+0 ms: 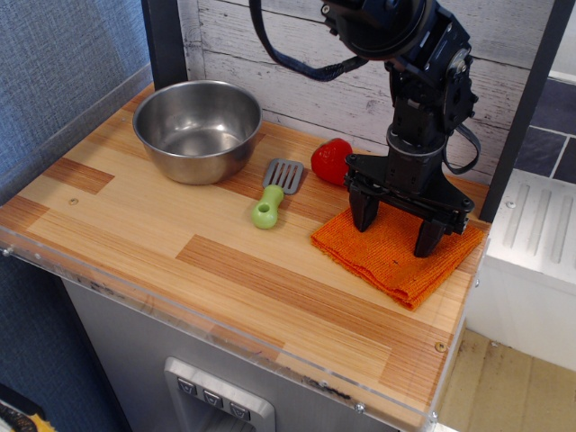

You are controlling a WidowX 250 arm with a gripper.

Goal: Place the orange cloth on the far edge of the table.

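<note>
The orange cloth (pixel 387 259) lies flat and folded on the right side of the light wood table (pixel 162 243), near the right edge. My black gripper (pixel 394 227) hangs straight down over the cloth's back part. Its two fingers are spread wide apart, and the fingertips (pixel 364 219) are at or just above the cloth surface. The gripper is open and holds nothing. The part of the cloth behind the fingers is hidden.
A steel bowl (pixel 198 129) stands at the back left. A spatula with a green handle (pixel 272 195) lies mid-table. A red strawberry-shaped toy (pixel 331 161) sits just left of the gripper by the white plank wall (pixel 297 54). A dark post (pixel 522 108) rises at the right.
</note>
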